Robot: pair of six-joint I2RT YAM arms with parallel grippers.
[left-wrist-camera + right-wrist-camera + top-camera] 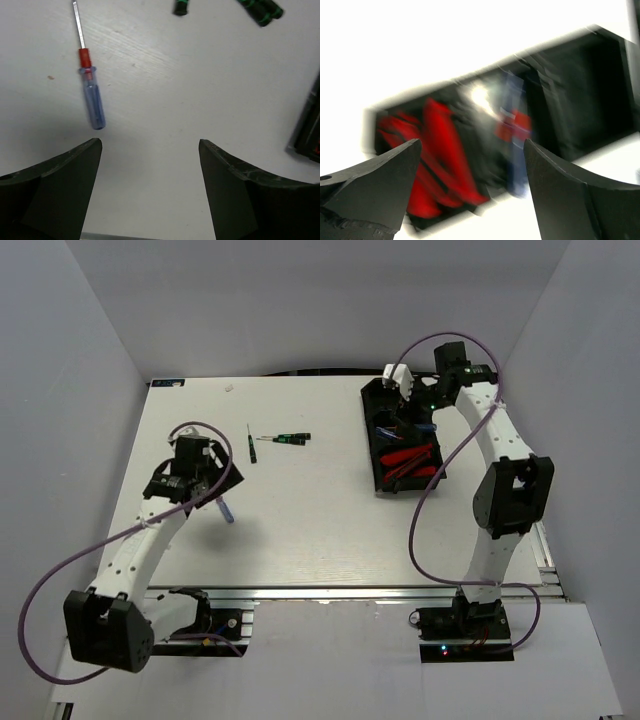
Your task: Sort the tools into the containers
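Note:
A blue-handled screwdriver (92, 97) with a red collar lies on the table, ahead and left of my open, empty left gripper (150, 145). In the top view it (227, 510) sits just right of that gripper (205, 490). Thin black-and-green precision screwdrivers (283, 438) lie farther back, and their ends show in the left wrist view (260, 11). The black three-compartment tray (372, 440) holds red-and-black knives (410, 462) in its near compartment and screwdrivers (415, 427) in the middle. My right gripper (403, 405) hangs open and empty over the tray. Its blurred view (472, 145) shows the knives (435, 155) and a blue-and-red screwdriver (515, 135).
Grey walls enclose the table on three sides. Purple cables (430, 500) loop along both arms. The tray's corner (310, 130) shows at the right edge of the left wrist view. The metal rail (350, 590) runs along the table's near edge.

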